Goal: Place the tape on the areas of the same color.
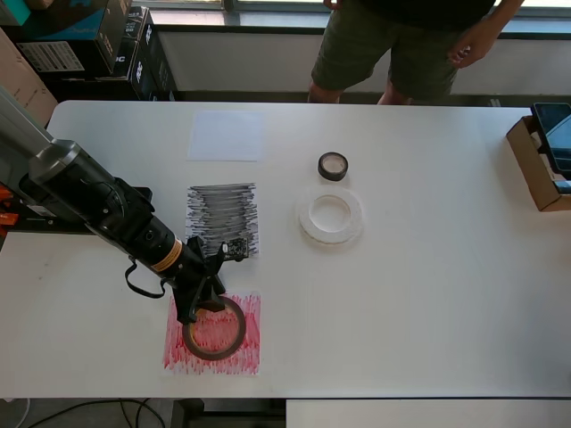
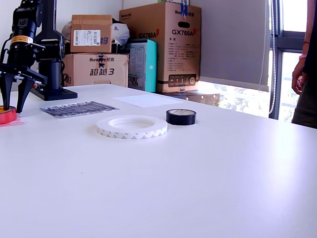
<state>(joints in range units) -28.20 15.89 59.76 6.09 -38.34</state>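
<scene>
Right beneath me, my gripper [image 1: 201, 308] hangs over the red sheet [image 1: 212, 334] with its jaws partly open, one finger inside and one outside the rim of the dark-red roll [image 1: 215, 328], which lies flat on that sheet. I cannot tell whether the fingers touch the roll. Just beyond, the black scribbled sheet [image 1: 222, 220] lies bare on the white counter [image 1: 419, 303], and past it the plain white sheet [image 1: 227, 135] is bare too. To the overhead view's right of the black sheet, well apart from me, the translucent-white ring [image 1: 331, 216] lies flat, with the small black roll [image 1: 333, 166] near its far side. Nothing stands between these and the sheets. Cardboard boxes [image 2: 136, 47] are stacked beyond the counter's edge, and a person [image 1: 406, 45] stands at the far side.
</scene>
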